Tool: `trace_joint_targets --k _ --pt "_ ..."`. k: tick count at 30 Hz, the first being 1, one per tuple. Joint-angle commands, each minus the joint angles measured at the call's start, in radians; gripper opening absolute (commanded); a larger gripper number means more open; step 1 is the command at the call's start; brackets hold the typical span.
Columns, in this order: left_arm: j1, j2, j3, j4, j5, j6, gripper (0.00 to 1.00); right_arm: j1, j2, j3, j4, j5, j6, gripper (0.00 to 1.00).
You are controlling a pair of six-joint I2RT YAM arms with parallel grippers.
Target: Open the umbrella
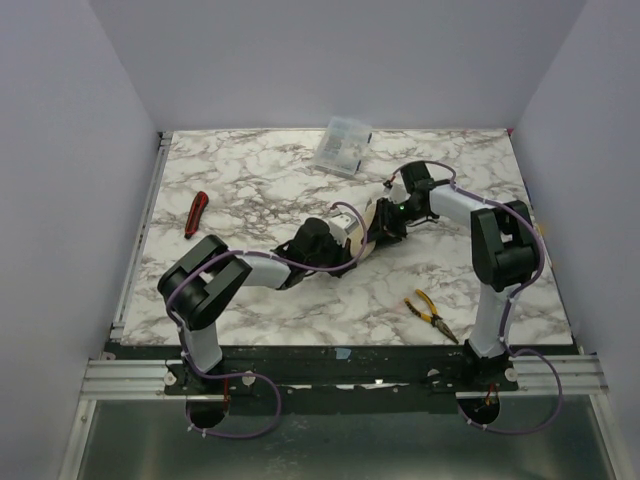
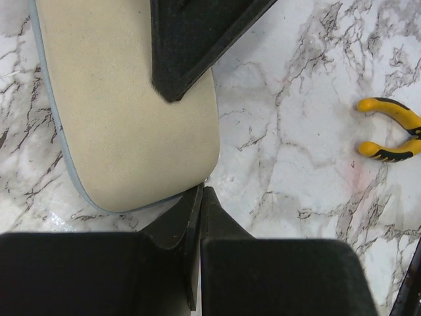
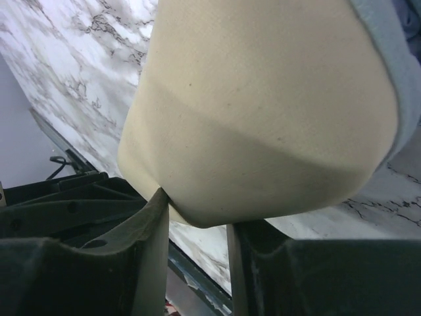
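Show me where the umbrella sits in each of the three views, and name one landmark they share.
Top external: the umbrella lies near the middle of the picture.
Left wrist: the umbrella fills the upper left, cream side showing.
Right wrist: the umbrella fills the upper middle, close to the camera.
Shared landmark: the marble table under it.
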Motion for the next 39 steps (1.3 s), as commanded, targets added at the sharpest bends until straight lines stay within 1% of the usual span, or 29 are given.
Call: trace_joint_targets --k 1,8,9,13,15,20,22,25,28,34,39 --pt "0.014 -0.043 -0.03 -0.025 -0.048 0.027 0.0 -0.015 0.064 -0.058 -0.035 0.122 -0.093 0.26" --pt "0.052 -0.085 -0.05 -0.089 -0.126 0.039 0.0 -0.021 0.08 -0.046 -0.055 0.137 -0.142 0.02" --pt "0.056 -0.091 -0.055 -0.091 -0.128 0.046 0.0 -0.021 0.081 -0.045 -0.058 0.138 -0.15 0.01" --pt "0.076 -0.099 -0.059 -0.097 -0.143 0.082 0.0 -0.021 0.082 -0.04 -0.076 0.121 -0.2 0.01" --pt "0.086 -0.096 -0.056 -0.096 -0.167 0.104 0.0 -0.021 0.082 -0.035 -0.097 0.103 -0.245 0.0" --pt "0.09 -0.092 -0.044 -0.083 -0.161 0.138 0.0 -0.021 0.101 -0.017 -0.163 0.046 -0.355 0.01" --pt "0.09 -0.087 -0.035 -0.081 -0.157 0.146 0.0 -0.021 0.118 0.001 -0.199 0.03 -0.424 0.01" --pt "0.091 -0.091 -0.031 -0.07 -0.142 0.166 0.0 -0.021 0.133 0.021 -0.257 0.023 -0.506 0.01" --pt "0.091 -0.111 -0.042 -0.056 -0.125 0.19 0.0 -0.022 0.124 0.011 -0.288 0.054 -0.573 0.01" --pt "0.091 -0.158 -0.093 -0.04 -0.079 0.212 0.0 -0.05 0.138 0.045 -0.327 0.058 -0.602 0.01" --pt "0.091 -0.138 -0.1 -0.028 -0.087 0.206 0.0 -0.05 0.157 0.098 -0.375 0.002 -0.703 0.01"
